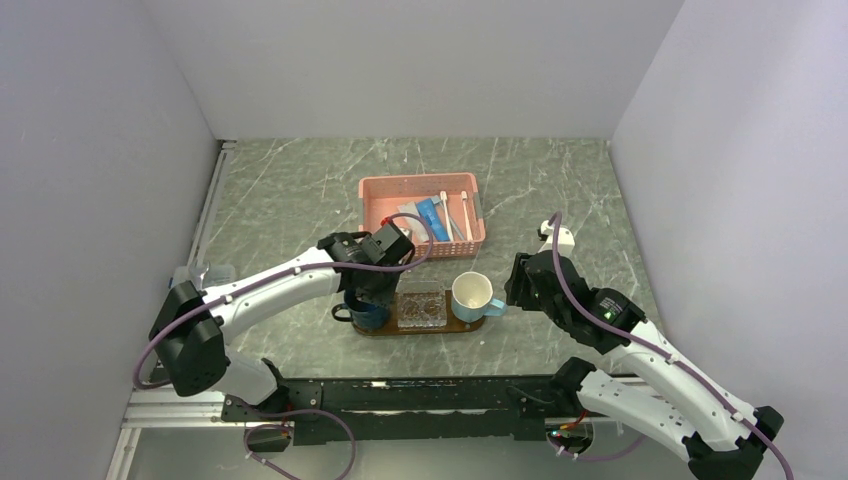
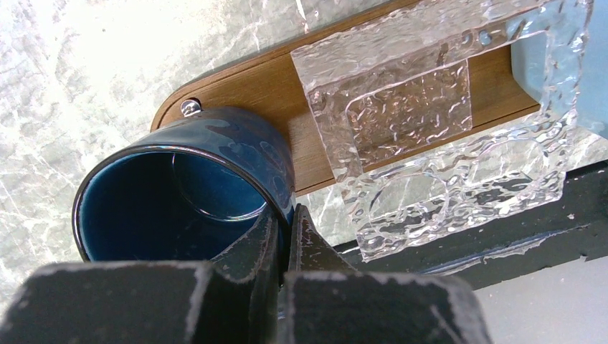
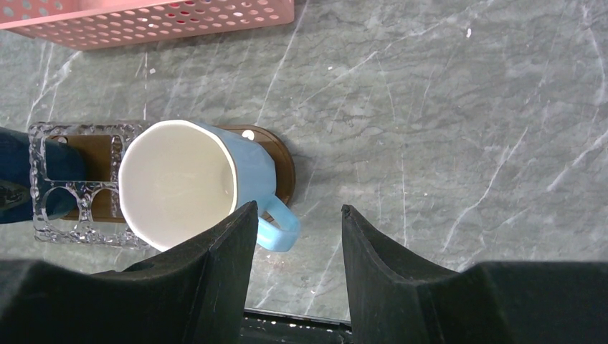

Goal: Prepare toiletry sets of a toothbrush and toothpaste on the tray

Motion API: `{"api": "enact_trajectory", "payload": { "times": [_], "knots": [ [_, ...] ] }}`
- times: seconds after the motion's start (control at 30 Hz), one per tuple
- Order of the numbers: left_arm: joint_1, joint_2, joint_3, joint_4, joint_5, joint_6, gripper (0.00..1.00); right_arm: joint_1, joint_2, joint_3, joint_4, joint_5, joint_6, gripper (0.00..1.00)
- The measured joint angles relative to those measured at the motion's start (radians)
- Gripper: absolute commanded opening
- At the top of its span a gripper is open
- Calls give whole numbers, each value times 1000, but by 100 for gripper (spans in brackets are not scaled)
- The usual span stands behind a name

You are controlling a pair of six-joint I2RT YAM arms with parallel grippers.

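Note:
The dark-brown tray (image 1: 470,325) lies near the table's front edge. It bears a dark blue mug (image 1: 368,314), a clear dish (image 1: 421,307) and a light blue mug (image 1: 472,296). My left gripper (image 2: 287,215) is shut on the dark blue mug's (image 2: 236,143) rim, one finger inside and one outside. My right gripper (image 3: 297,209) stands open just right of the light blue mug (image 3: 179,186), its left finger beside the handle (image 3: 279,226), holding nothing. White toothbrushes (image 1: 446,215) and a blue toothpaste tube (image 1: 432,218) lie in the pink basket (image 1: 375,215).
The pink basket stands behind the tray, mid-table. In the left wrist view the clear dish (image 2: 430,107) overhangs the tray's (image 2: 265,89) front edge, close to the black rail at the table's near edge. Grey walls enclose the table on three sides.

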Motion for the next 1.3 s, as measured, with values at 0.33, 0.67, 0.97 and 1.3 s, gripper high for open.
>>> {"api": "enact_trajectory", "payload": {
  "times": [0.33,0.67,0.97,1.3],
  "knots": [
    [-9,7,-16,19,-7,0,0,0,0,0,0,0,0,49],
    [-15,8,-17,19,-16,0,5,0,0,0,0,0,0,49],
    [-20,8,-20,26,-23,0,15,0,0,-2,0,0,0,49],
    [-27,8,-22,28,-28,0,23,0,0,-4,0,0,0,50]
  ]
}}
